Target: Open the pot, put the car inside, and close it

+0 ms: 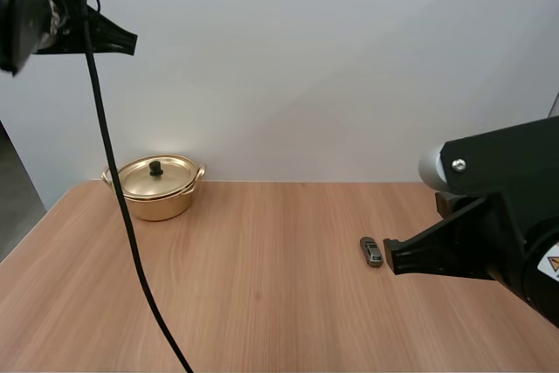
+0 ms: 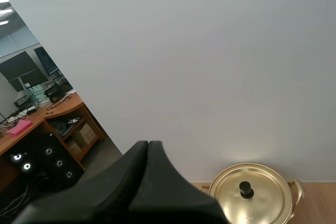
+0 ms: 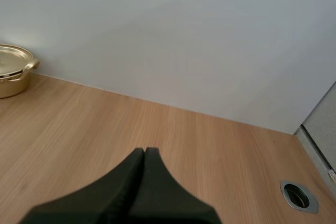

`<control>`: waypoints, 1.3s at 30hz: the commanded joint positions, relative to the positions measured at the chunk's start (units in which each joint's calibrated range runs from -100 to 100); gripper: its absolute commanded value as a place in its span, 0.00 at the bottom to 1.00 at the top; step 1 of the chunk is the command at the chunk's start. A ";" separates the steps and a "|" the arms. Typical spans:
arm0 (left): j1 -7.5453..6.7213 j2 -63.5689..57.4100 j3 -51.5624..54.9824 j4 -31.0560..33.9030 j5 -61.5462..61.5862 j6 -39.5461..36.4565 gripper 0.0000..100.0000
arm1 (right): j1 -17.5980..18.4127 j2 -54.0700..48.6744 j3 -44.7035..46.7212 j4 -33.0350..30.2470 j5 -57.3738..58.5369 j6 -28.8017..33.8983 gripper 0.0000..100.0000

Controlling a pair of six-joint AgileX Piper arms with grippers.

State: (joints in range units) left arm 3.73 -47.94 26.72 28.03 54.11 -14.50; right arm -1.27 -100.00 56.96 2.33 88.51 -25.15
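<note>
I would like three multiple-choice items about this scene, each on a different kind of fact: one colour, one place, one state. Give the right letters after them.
1. What colour are the pot and its lid?
A) gold B) red C) blue

2. Where does the car lie?
A) inside the pot B) on the table, far from the pot C) on the lid

3. How is the left tool?
A) open B) shut on the car C) shut on nothing

Answers: 1 A, both shine gold under a black knob. 2 B, the car rests on bare wood at the right. 3 C, it forms one dark wedge.
</note>
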 commanded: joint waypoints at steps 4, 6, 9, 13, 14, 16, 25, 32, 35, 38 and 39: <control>0.01 30.71 -8.54 -8.08 3.36 9.08 0.00 | 0.02 0.00 0.07 0.02 0.81 -0.14 0.00; 0.01 32.33 -9.62 -11.62 4.81 11.70 0.00 | 0.02 0.00 0.07 0.02 1.24 -0.23 0.00; 0.01 35.38 -11.42 -13.94 8.04 14.50 0.00 | 0.02 0.00 0.07 0.02 2.37 -0.23 0.00; 0.01 38.82 -12.49 -14.06 9.76 17.60 0.00 | 0.02 0.00 0.07 -0.11 2.57 -1.22 0.00; 0.01 39.61 -12.49 -14.06 9.53 18.66 0.00 | -0.05 0.00 0.07 -0.11 2.57 -1.34 0.00; 0.01 40.15 -12.49 -13.91 8.08 20.56 0.00 | -0.34 0.00 0.07 -0.11 2.57 -1.34 0.00; 0.01 40.62 -12.49 -13.58 2.04 20.21 0.07 | -2.25 0.00 0.07 3.02 2.57 -1.34 0.00; 0.08 40.89 -12.49 -13.58 1.30 16.31 0.68 | -3.27 0.00 0.07 3.43 3.19 -1.34 0.00; 0.35 41.42 -12.49 -14.10 1.30 11.08 0.89 | -3.71 0.00 0.07 3.43 3.32 -1.34 0.00; 1.56 42.62 -12.65 -16.25 0.95 7.27 0.93 | -4.03 0.00 0.07 3.33 5.27 -2.50 0.00; 2.15 42.99 -12.65 -17.42 0.95 7.29 0.93 | -4.03 0.00 0.07 2.96 6.05 -2.60 0.00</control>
State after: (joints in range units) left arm 5.24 -5.24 14.07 12.15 55.01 -5.32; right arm -5.27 -100.00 56.96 5.64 93.84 -27.56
